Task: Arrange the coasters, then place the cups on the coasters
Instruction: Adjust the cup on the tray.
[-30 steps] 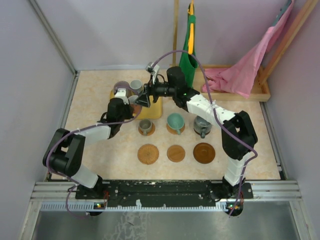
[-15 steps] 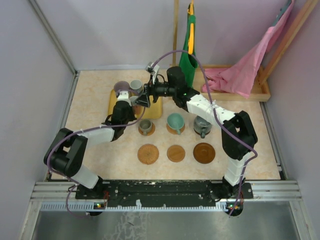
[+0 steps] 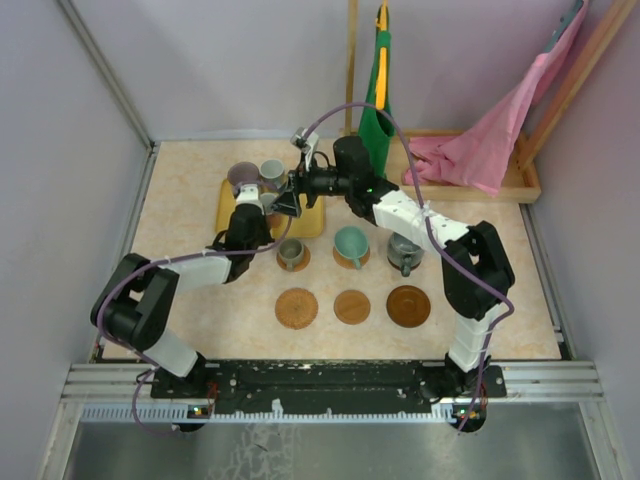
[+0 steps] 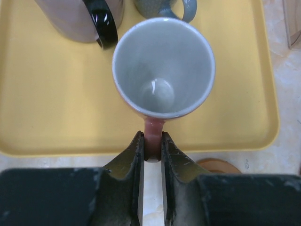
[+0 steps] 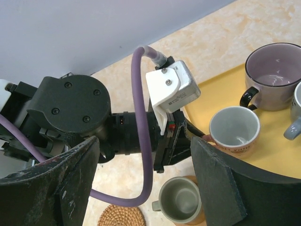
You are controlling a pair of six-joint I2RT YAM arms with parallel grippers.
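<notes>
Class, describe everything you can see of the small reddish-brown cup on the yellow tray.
The cup is small and looks like glazed ceramic, reddish-brown outside and pale grey inside, with a pale rim. It is empty and stands upright on the yellow tray, near the edge closest to the arms. Its one handle points at the left gripper, whose fingers press it from both sides. Nothing else appears to touch it.

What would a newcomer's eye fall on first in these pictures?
The left hand grips the handle of a small reddish cup standing on the yellow tray. Nearer the arms, three cups sit on coasters, with three bare coasters closer still.
</notes>
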